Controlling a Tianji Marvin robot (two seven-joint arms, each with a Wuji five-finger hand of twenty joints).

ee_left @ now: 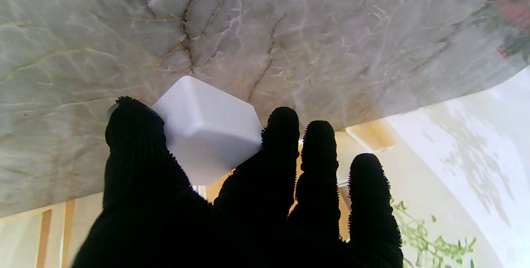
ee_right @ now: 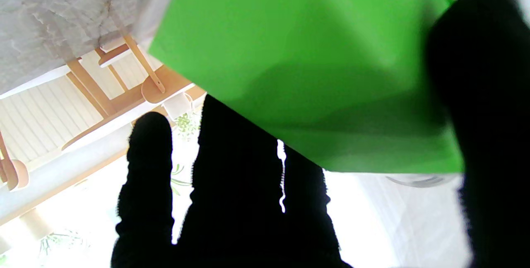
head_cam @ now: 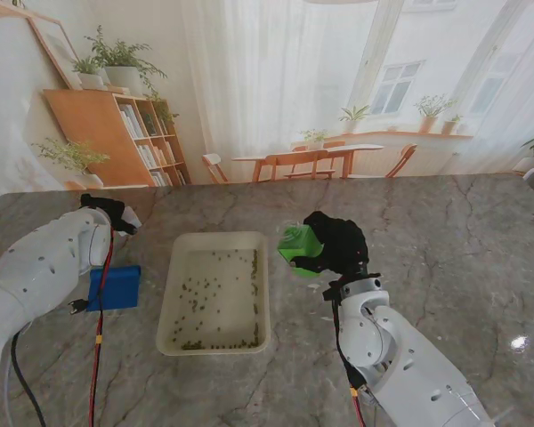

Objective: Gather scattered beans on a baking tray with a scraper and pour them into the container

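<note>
A white baking tray (head_cam: 171, 294) lies mid-table with small green beans (head_cam: 215, 342) scattered over it, many along its near edge. My right hand (head_cam: 340, 244), in a black glove, is shut on a green flat-faced box (head_cam: 297, 245), held in the air just off the tray's far right corner. In the right wrist view the box's broad green face (ee_right: 314, 61) fills the frame between the thumb and fingers (ee_right: 248, 185). At the far left my left hand (head_cam: 109, 212) grips a white box-shaped container (ee_left: 207, 131) that stands on the table, with the thumb and fingers (ee_left: 281, 135) on opposite sides.
A flat blue scraper (head_cam: 116, 286) lies on the table left of the tray, beside my left forearm. A red cable (head_cam: 100, 311) runs along that arm. The marble table's far edge (head_cam: 338, 181) is backed by a printed room backdrop.
</note>
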